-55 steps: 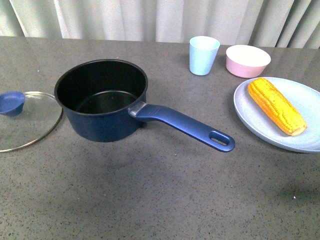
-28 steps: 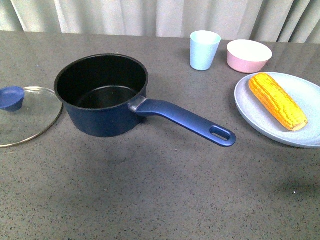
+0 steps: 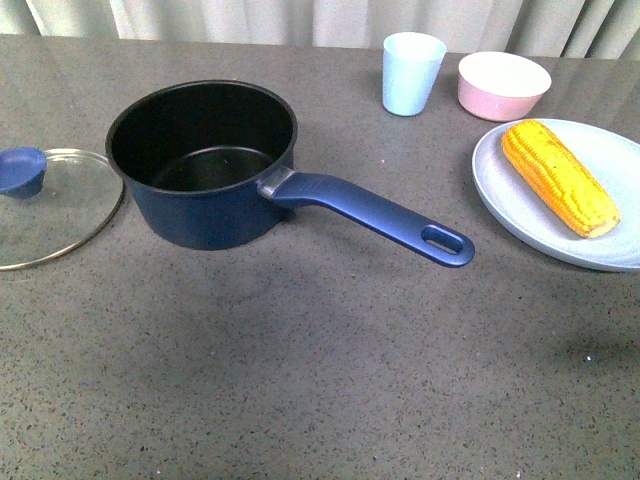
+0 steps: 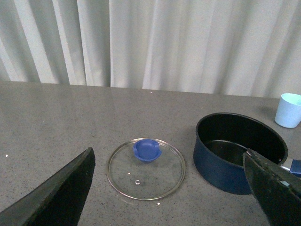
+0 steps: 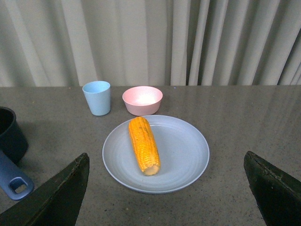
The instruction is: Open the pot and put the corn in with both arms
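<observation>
The uncovered blue saucepan (image 3: 200, 170) stands left of centre, its glass lid (image 3: 50, 215) flat on the table (image 3: 300, 380) just to its left. The corn cob (image 3: 558, 177) lies on a pale blue plate (image 3: 520, 215) at the right. The left gripper (image 4: 169, 151) and the right gripper (image 5: 167, 155) are spread wide, holding nothing

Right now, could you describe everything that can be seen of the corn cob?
The corn cob is yellow-orange, with tight rows of bumpy kernels and no husk, whole as far as it shows. It lies flat on its side, slanting across the pale blue plate, its blunt end toward the robot. Only the plate touches it. The pink bowl and the light blue cup stand apart behind it.
</observation>
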### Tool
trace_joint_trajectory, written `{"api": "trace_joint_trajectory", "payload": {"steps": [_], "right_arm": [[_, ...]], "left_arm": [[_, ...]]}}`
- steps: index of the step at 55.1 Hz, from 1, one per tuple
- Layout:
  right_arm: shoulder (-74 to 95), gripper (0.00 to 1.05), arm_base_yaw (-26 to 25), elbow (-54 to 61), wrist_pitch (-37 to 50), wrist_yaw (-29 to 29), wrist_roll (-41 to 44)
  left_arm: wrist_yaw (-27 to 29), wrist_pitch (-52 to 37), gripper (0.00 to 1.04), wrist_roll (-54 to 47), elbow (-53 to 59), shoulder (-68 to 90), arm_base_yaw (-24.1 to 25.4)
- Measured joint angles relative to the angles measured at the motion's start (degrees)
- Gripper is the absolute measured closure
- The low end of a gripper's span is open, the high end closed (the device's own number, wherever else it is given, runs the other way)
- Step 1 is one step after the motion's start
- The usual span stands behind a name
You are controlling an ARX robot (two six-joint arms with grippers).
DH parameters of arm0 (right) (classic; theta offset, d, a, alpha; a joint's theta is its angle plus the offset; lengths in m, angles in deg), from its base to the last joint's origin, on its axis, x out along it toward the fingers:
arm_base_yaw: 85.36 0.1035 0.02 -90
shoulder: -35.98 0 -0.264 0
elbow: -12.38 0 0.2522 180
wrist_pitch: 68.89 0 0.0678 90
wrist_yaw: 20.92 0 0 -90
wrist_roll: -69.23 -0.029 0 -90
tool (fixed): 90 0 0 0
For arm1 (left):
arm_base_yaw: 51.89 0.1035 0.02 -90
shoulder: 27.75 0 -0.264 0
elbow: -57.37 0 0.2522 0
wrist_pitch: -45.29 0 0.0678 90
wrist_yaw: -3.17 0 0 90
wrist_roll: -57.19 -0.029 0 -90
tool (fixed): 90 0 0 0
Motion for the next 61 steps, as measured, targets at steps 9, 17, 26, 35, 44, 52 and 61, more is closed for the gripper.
{"api": "trace_joint_trajectory", "payload": {"steps": [9, 17, 26, 35, 44, 52, 61], "right_arm": [[18.0, 0.09, -9.5, -8.1, -12.5, -12.4, -12.2], [38.7, 0.09, -14.7, -13.8, 4.0, -17.3, -10.6], [69.8, 0.09, -12.0, -26.3, 16.4, -18.6, -0.2], [93.9, 0.09, -7.6, -40.2, 15.2, -13.3, 6.6], [103.3, 0.09, -5.2, -47.6, 13.0, -11.1, 8.7], [108.7, 0.09, -3.7, -52.8, 11.0, -10.1, 9.5], [113.2, 0.09, -2.5, -57.8, 9.1, -9.4, 9.5]], "left_arm": [[0.0, 0.0, 0.09, -0.1, 0.0, 0.0, 0.0], [0.0, 0.0, 0.09, -0.1, 0.0, 0.0, 0.0], [0.0, 0.0, 0.09, -0.1, 0.0, 0.0, 0.0], [0.0, 0.0, 0.09, -0.1, 0.0, 0.0, 0.0], [0.0, 0.0, 0.09, -0.1, 0.0, 0.0, 0.0], [0.0, 0.0, 0.09, -0.1, 0.0, 0.0, 0.0], [0.0, 0.0, 0.09, -0.1, 0.0, 0.0, 0.0]]}}
